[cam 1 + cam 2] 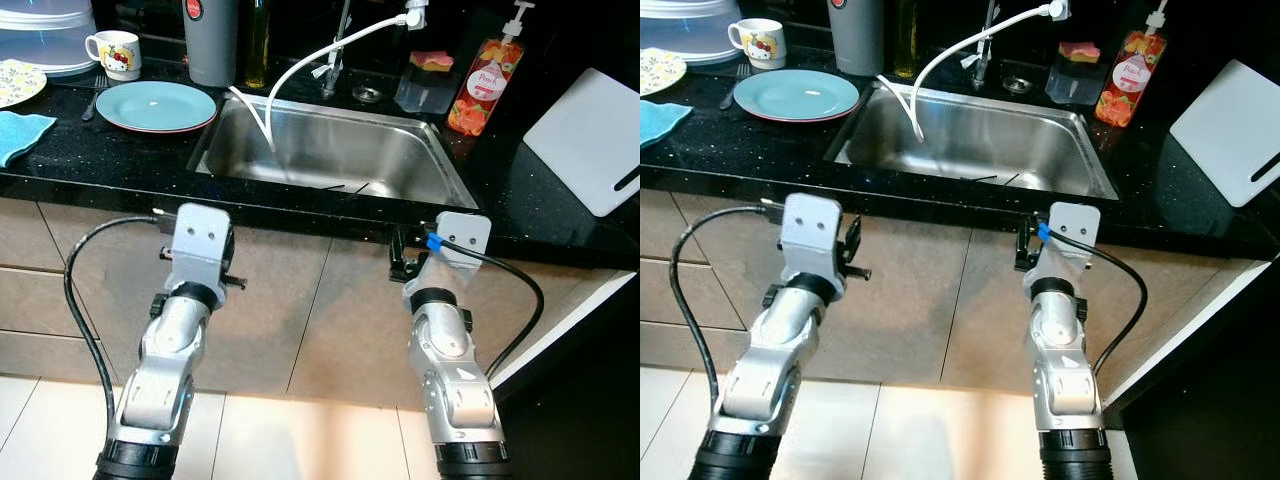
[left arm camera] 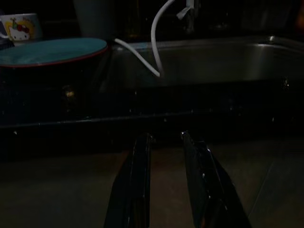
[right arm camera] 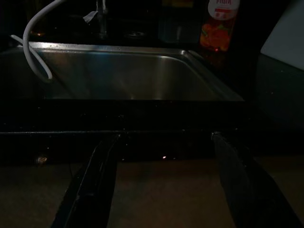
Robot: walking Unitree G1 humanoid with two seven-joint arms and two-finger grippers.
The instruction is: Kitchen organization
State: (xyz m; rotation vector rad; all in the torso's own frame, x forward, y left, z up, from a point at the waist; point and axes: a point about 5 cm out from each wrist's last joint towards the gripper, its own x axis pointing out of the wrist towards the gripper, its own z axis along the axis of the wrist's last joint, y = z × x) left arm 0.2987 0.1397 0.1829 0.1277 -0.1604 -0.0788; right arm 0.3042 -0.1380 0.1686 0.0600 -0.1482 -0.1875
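Hovering just above tabletop (image 1: 90,165) height, left hand (image 2: 164,180) narrow, right hand (image 3: 164,183) wide; teal plate (image 1: 155,105) at ten o'clock looks fragile, slippery—grip its rim.

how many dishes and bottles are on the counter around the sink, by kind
plates: 2, the teal plate and a patterned plate at the edge of view
mugs: 1, the cartoon mug
bottles: 2, the peach soap pump bottle and a dark glass bottle
cutting boards: 1, the white cutting board
total: 6
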